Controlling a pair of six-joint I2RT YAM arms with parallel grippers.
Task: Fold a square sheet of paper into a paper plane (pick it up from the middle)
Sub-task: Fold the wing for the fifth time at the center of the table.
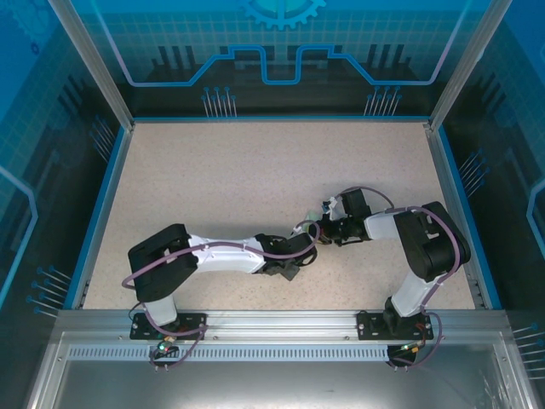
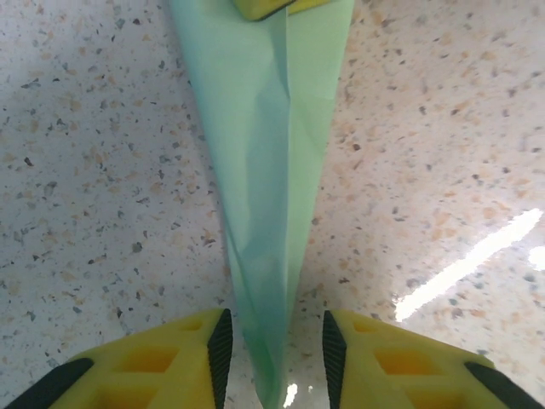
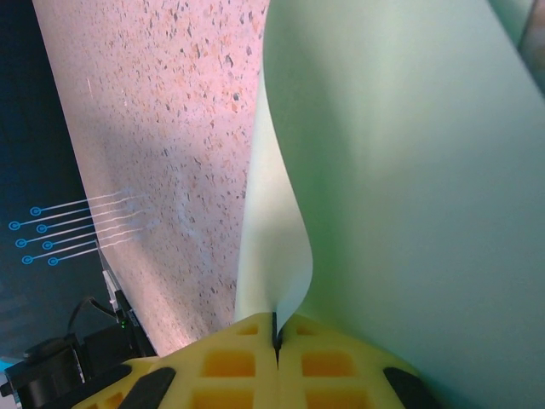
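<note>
The right gripper [image 3: 275, 328] is clenched on the paper plane [image 2: 264, 170]. In the right wrist view its two yellow fingers [image 3: 230, 362] meet with no gap and pinch a curled edge of the pale green sheet right at their tips. From there the paper rises and spreads wide to the right of the fingers.

In the left wrist view one yellow fingertip of the right gripper sits on the wide end of the plane, at the top edge of the picture. From it the plane narrows as a long dart with a centre crease, down to a point at the far end from the right gripper. That point lies between the fingers [image 2: 170, 371] of the left gripper [image 2: 275, 332], whose jaws stand apart. A strip of speckled table [image 2: 102, 170] shows on each side of the tip, so the black pads are released and not pressing the paper.

Whether the plane rests on the table or hangs just above it cannot be told.

From above, the left gripper faces the right gripper nose to nose, with the plane spanning the short gap between them
</note>
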